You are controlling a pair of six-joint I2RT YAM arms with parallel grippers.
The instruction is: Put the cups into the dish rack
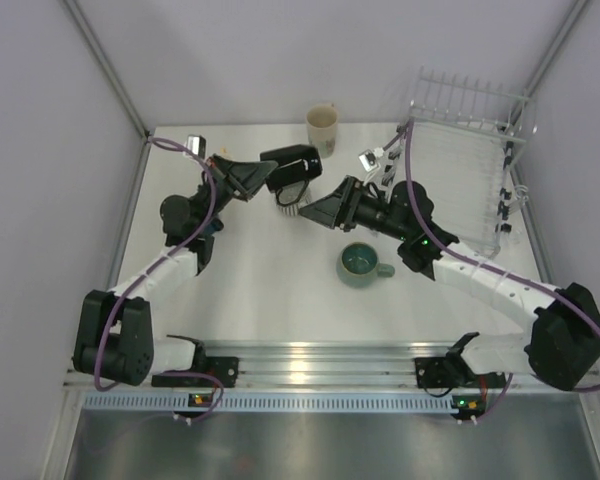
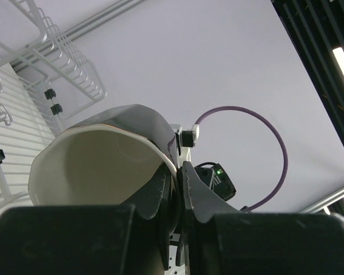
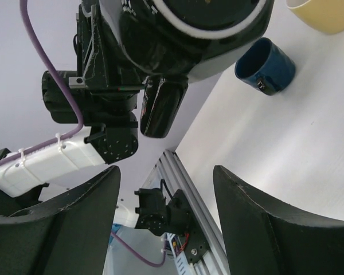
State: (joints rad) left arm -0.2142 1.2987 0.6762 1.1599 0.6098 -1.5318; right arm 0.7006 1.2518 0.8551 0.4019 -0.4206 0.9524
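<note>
My left gripper (image 1: 278,178) is shut on the rim of a black mug (image 1: 296,165) with a white inside (image 2: 97,166), held above the table; one finger is inside the rim and one outside (image 2: 180,175). My right gripper (image 1: 315,212) is open and empty just below and beside that mug, whose underside shows in the right wrist view (image 3: 189,23), above the spread fingers (image 3: 166,192). A teal-green mug (image 1: 361,265) stands upright at mid-table. A tall cream cup (image 1: 322,128) stands at the back. A dark blue mug (image 3: 265,66) lies on the table. The wire dish rack (image 1: 470,160) stands at the right back.
The rack also shows behind the held mug in the left wrist view (image 2: 51,57). A pale yellow cup's edge (image 3: 327,11) is at the top right of the right wrist view. An aluminium rail (image 1: 310,360) runs along the near table edge.
</note>
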